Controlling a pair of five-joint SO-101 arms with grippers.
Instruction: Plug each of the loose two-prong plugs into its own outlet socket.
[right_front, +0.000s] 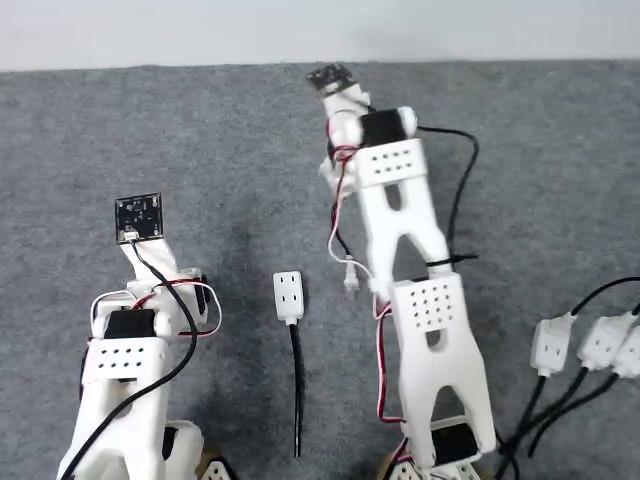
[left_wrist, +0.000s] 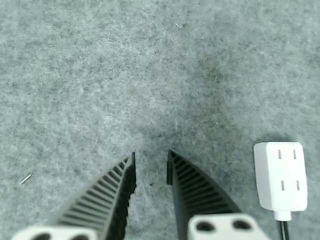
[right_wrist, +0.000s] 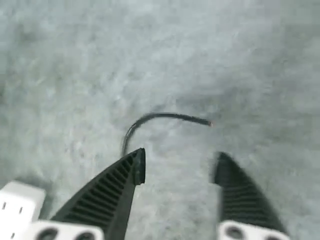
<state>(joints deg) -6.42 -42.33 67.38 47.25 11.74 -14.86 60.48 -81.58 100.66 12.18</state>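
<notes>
A white two-outlet socket on a black cord lies on the grey carpet between the arms. In the left wrist view the socket sits off to one side of my left gripper, which hovers low over bare carpet, open by a narrow gap and holding nothing. My right gripper is open wider over the carpet and is also empty. Just beyond its fingertips lies a thin curved black wire. A corner of a white slotted block shows beside one finger. A small white plug-like piece lies by the right arm.
Three white blocks on black cords lie at the right edge; whether they are plugs or sockets I cannot tell. The left arm stands at the near left. Open carpet stretches across the far left and far right.
</notes>
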